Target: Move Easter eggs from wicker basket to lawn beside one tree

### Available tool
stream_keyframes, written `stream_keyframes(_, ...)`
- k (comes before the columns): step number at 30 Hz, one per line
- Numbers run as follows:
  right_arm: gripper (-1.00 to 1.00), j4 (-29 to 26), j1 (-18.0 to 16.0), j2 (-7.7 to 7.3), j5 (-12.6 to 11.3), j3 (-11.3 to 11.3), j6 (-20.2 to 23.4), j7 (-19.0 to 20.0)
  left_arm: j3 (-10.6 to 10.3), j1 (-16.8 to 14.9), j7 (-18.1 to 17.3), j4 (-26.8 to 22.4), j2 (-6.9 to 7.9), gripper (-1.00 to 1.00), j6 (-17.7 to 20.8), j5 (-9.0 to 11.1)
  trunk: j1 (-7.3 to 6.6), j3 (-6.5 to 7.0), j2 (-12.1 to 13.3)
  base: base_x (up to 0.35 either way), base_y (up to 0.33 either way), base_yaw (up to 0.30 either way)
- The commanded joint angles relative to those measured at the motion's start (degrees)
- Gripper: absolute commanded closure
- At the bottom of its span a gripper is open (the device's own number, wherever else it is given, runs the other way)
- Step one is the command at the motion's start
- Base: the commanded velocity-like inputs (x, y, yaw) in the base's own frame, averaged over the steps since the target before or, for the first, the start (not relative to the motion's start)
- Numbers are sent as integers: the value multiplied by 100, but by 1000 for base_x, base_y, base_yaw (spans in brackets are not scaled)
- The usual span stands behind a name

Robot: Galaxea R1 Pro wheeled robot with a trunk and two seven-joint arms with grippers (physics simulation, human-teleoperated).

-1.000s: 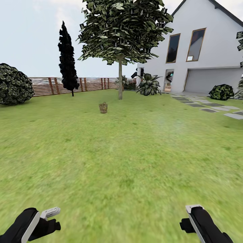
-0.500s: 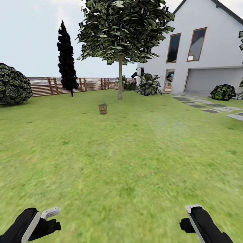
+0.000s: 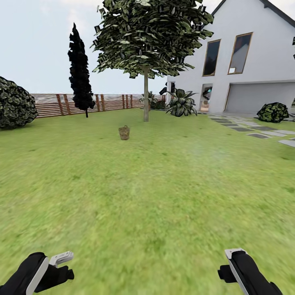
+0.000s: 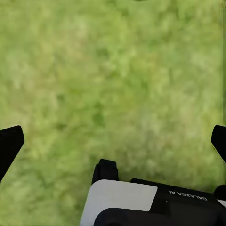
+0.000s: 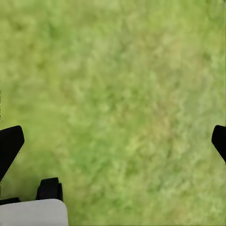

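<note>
- While both arms hang low at the near edge of the head view, the left tool (image 3: 61, 264) and the right tool (image 3: 229, 262) sit well apart, each above bare grass and holding nothing.
- Seen from the left wrist, the left tool's (image 4: 113, 141) black fingertips (image 4: 10, 143) stand at opposite edges of the picture, so its jaws are spread wide over blurred green turf.
- Seen from the right wrist, the right tool's (image 5: 113, 141) black fingertips (image 5: 9, 143) are likewise far apart, jaws wide, with only grass between them.
- Beneath and ahead of both arms stretches the wide, flat, short-cut green lawn (image 3: 164, 192).
- Far ahead on that lawn, slightly left of centre, stands the small brown tapered wicker basket (image 3: 124, 132), upright; its contents are too small to tell.
- Just beyond the basket rises the tall tree with a straight grey-brown trunk and broad leafy crown (image 3: 146, 98).
- Further left are a narrow dark cypress (image 3: 80, 73), a round dark-green bush (image 3: 14, 102) and a brown slatted wooden fence (image 3: 53, 104).
- To the right stand a white gabled house (image 3: 250, 61) and a path of grey stepping stones (image 3: 258, 131).
</note>
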Motion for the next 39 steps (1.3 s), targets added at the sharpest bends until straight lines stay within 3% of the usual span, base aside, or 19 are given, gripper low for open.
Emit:
stream_keyframes(1, -100, -6, -3, 0, 32, 0, 25, 13, 13, -2, -39, -4, 0, -100, 25, -28, 3, -7, -3, 337, 0, 0)
stream_keyframes(39, -100, -6, -3, 9, 44, 12, 24, 13, 19, -2, -39, -13, -1, -100, 25, -21, 3, -7, -3, 338, 0, 0)
